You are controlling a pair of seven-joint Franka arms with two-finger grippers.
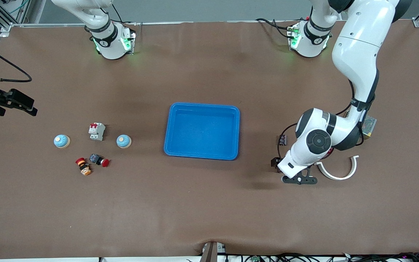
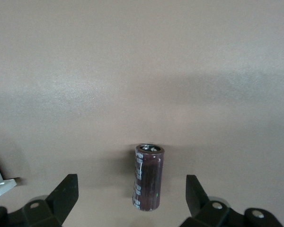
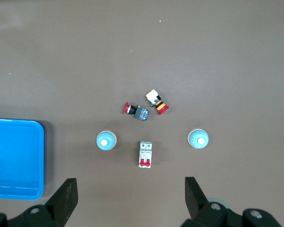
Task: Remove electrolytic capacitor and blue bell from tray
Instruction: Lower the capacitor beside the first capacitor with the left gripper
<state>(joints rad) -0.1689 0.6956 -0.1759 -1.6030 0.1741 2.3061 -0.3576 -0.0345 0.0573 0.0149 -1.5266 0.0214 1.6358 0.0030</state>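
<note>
I read the blue tray [image 1: 202, 131] as already emptied: its floor shows bare in the front view, and it sits mid-table between the two arms. The electrolytic capacitor [image 2: 148, 177] lies on the brown table mat [image 1: 209, 203] directly between the left gripper's [image 1: 299, 179] spread fingers, a dark brown cylinder touched by neither pad, so I judge it has been set down there on purpose, off the tray toward the left arm's end of the table. That claw is released, jaws wide, low over the mat just beside a white curved ring piece [image 1: 340, 171]. The left arm folds down from its base, elbow high, wrist bent so the camera looks straight down at the capacitor. Two blue bells rest toward the right arm's end: one bell [image 1: 123, 141] closer to the tray, the other bell [image 1: 62, 141] farther from it, with a white circuit breaker [image 1: 96, 131] between them and two red-capped push buttons [image 1: 92, 163] nearer the front camera. I can't tell which bell came out of the tray. The right gripper [image 3: 128, 198] is also released, fingers apart and empty, held high over that cluster, its arm raised and looking straight down.
</note>
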